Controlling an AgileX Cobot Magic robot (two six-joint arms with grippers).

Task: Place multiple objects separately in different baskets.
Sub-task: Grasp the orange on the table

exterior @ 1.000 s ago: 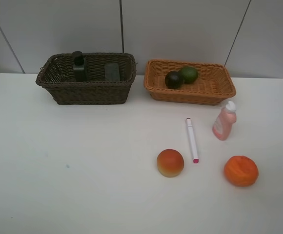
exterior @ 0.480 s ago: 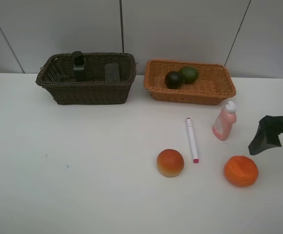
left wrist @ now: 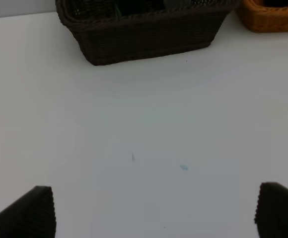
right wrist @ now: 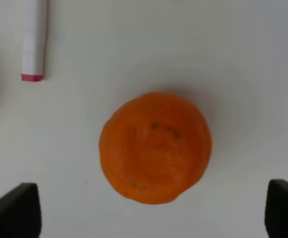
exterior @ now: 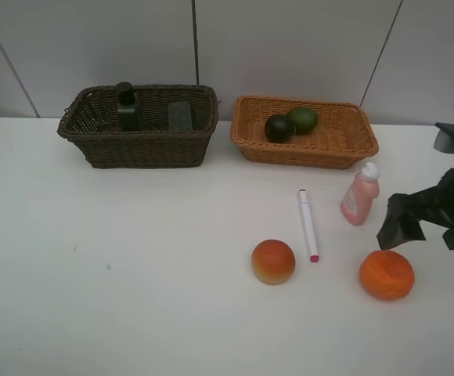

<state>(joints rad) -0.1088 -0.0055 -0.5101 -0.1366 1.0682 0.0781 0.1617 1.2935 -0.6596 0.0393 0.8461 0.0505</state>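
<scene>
Toward the back left stands the dark brown basket [exterior: 145,149] [left wrist: 144,39], holding a dark pump bottle [exterior: 127,107] and a black eraser [exterior: 180,115]. To its right, the orange-tan basket [exterior: 305,154] [left wrist: 275,20] holds a dark mangosteen [exterior: 279,128] and a green fruit [exterior: 303,119]. On the table lie a white pink-tipped marker [exterior: 308,224] [right wrist: 34,44], a pink bottle [exterior: 360,193], a peach [exterior: 273,262] and a tangerine [exterior: 386,275] [right wrist: 155,148]. My right gripper [exterior: 429,229] [right wrist: 151,218] hangs open just above and right of the tangerine. My left gripper [left wrist: 156,218] is open over bare table in front of the dark basket.
The white table [exterior: 133,274] meets a grey panelled wall behind the baskets. A small blue speck [left wrist: 183,167] marks the table's left half. The pink bottle stands upright just left of my right gripper.
My right gripper has come in from the right edge and moved left over the table to just beside the tangerine. The objects have stayed put.
</scene>
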